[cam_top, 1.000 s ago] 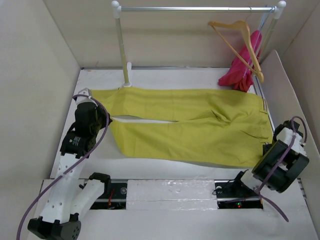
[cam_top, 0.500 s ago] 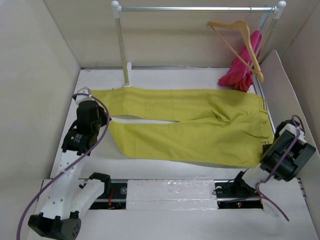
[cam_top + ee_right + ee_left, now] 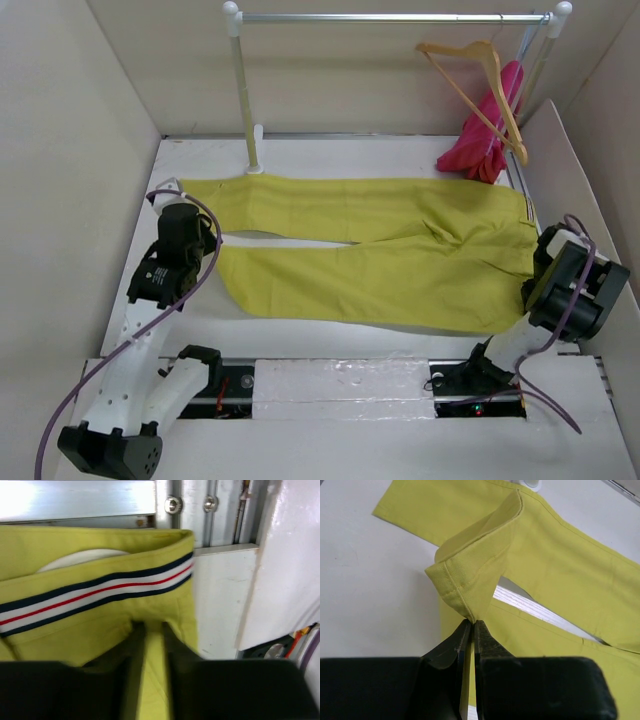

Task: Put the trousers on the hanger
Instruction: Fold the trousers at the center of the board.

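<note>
Trousers [image 3: 380,250] sit pinched in left end effector [image 3: 471,625] and blurred right end effector [image 3: 152,631].

A white-and-silver metal clothes rail [image 3: 390,17] stands at the back of the flat white table [image 3: 340,150], well beyond the left gripper [image 3: 168,192] and the right gripper [image 3: 548,244]. A magenta-pink cloth garment [image 3: 487,140] hangs at the rail's end, straight beyond the right gripper.

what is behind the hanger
A magenta-pink garment hangs behind the hanger. The hanger's arm covers a strip of it; where it meets the rail cannot be seen.
</note>
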